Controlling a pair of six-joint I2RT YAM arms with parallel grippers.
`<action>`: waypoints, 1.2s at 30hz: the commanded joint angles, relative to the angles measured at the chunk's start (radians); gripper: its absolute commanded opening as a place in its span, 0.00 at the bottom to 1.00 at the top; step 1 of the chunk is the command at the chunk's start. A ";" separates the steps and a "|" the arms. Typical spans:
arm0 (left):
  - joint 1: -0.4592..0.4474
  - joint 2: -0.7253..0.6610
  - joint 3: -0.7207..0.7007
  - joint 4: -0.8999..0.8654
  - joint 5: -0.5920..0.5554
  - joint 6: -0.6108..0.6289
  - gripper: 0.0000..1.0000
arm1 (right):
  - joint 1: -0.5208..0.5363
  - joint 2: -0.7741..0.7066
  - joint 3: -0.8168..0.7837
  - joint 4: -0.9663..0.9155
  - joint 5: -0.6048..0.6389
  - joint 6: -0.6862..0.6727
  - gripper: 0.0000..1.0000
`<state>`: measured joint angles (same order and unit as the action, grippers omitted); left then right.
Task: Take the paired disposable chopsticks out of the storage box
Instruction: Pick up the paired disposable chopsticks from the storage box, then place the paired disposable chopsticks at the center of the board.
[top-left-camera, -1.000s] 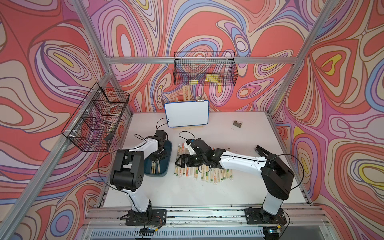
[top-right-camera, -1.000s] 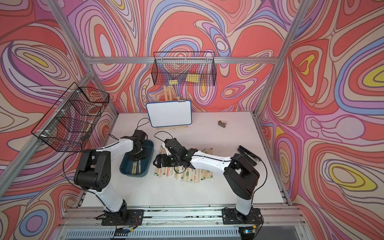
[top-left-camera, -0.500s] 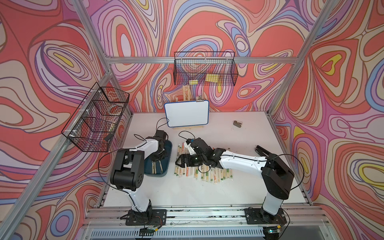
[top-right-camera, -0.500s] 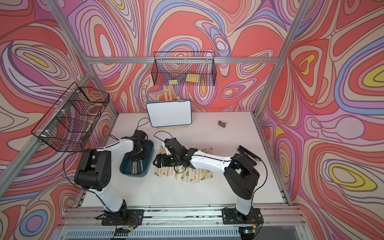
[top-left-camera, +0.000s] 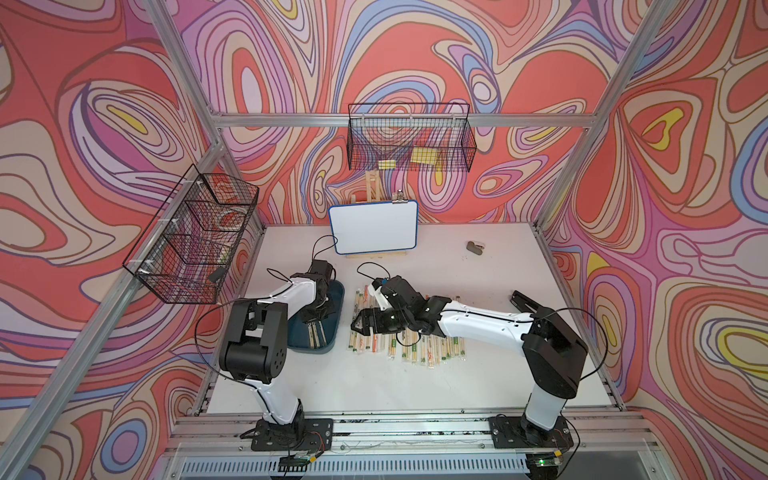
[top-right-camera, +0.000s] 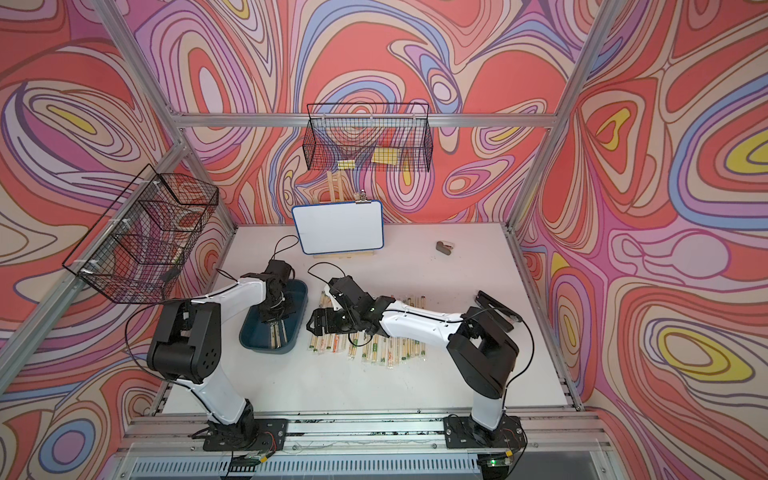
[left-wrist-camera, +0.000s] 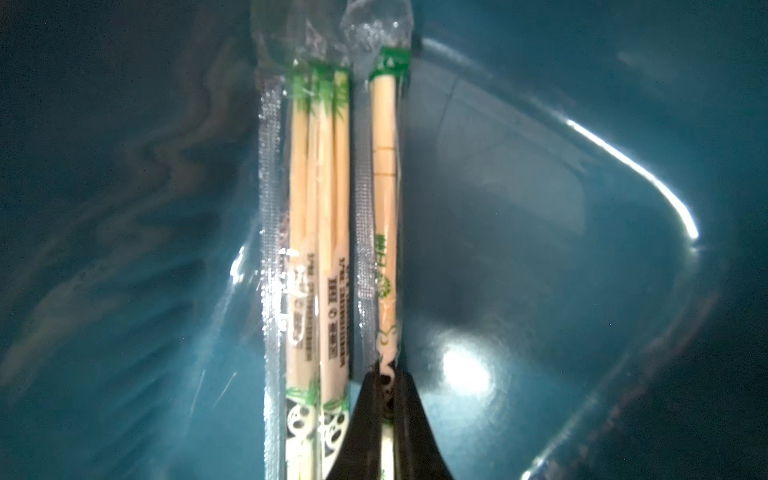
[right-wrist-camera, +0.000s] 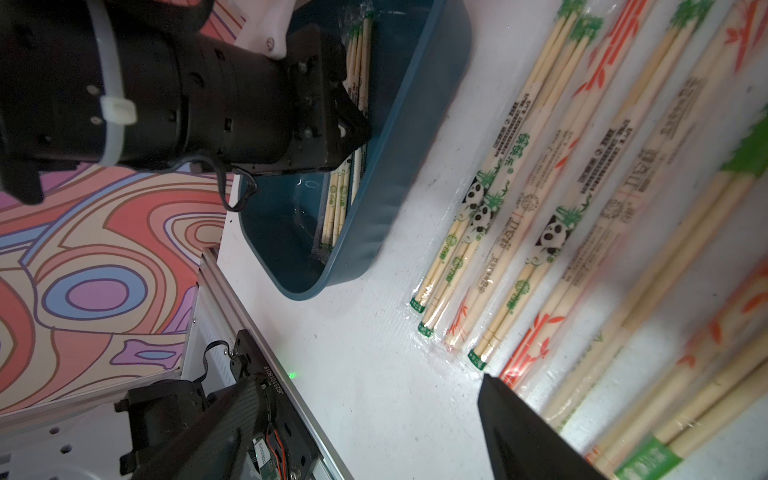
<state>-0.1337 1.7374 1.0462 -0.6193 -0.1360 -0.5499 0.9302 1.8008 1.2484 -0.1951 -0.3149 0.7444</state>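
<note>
The left gripper (left-wrist-camera: 386, 374) is pressed together on a single sleeved pair, the green-banded pair (left-wrist-camera: 384, 187). This pair is pinched between the two black fingers (left-wrist-camera: 361, 436) with no gap left beside it.

In both top views the long axis of that pair is seen to run along the twelve-to-six line of the white table (top-left-camera: 415, 395). Its banded tip is pointed straight away from the fingers, toward a rounded end wall of the storage box (left-wrist-camera: 540, 249). Whether that is the twelve or the six o'clock end cannot be told.

The panda-printed pairs (left-wrist-camera: 320, 249) are laid just beside the pinched pair and parallel to it. They lie flat on the box floor, outside the grip. The box (top-left-camera: 337, 309) is set toward nine o'clock on the table, with its long side on the same twelve-to-six line.

Just beside the box, at its three o'clock, a row of sleeved pairs (top-left-camera: 409, 351) is spread on the table. All of them are turned along that line, and green and red-orange marks are printed on them.

The right gripper (top-left-camera: 358, 325) is placed over the nine o'clock end of this row. Its jaws are spread wide and nothing is held between them. One dark finger (right-wrist-camera: 523, 432) is shown in front of the sleeves.

A whiteboard (top-left-camera: 374, 226) is propped at twelve o'clock.
</note>
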 joint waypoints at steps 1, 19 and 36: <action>0.008 -0.052 0.033 -0.068 0.010 0.024 0.00 | 0.004 0.021 0.034 -0.003 0.000 -0.014 0.89; 0.008 -0.222 0.158 -0.182 0.084 0.102 0.00 | 0.004 0.038 0.049 0.002 -0.004 -0.016 0.89; -0.170 -0.265 0.225 -0.211 0.041 0.137 0.00 | 0.004 0.045 0.043 0.005 -0.004 -0.014 0.89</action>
<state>-0.2619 1.4570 1.2434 -0.7975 -0.0528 -0.4297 0.9302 1.8290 1.2793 -0.1947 -0.3199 0.7410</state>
